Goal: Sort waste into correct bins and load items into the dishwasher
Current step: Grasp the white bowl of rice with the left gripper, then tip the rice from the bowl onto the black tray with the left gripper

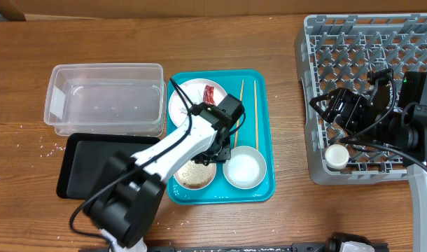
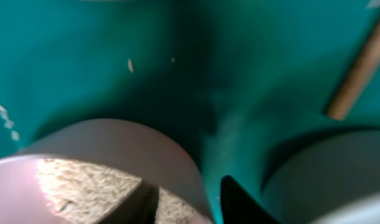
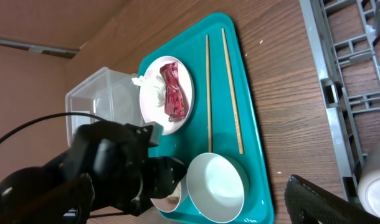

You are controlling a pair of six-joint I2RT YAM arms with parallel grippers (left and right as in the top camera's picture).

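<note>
My left gripper (image 1: 218,152) is down on the teal tray (image 1: 264,140), closing, and straddles the rim of a small bowl of rice (image 1: 194,175). In the left wrist view (image 2: 190,194) one finger lies on the rice (image 2: 84,186) and the other outside the bowl wall. An empty white bowl (image 1: 243,170) stands to its right. Two chopsticks (image 1: 255,112) lie on the tray. A small white plate (image 1: 189,94) holds the red wrapper (image 1: 211,94) and the napkin wad (image 3: 151,90). My right gripper (image 1: 336,106) hovers open and empty over the grey dish rack (image 1: 353,49).
The clear tub (image 1: 105,98) and the black tray (image 1: 94,164) sit left of the teal tray. A small white bowl (image 1: 336,155) stands in the rack's front left corner. Loose rice grains (image 1: 31,140) lie on the teal tray.
</note>
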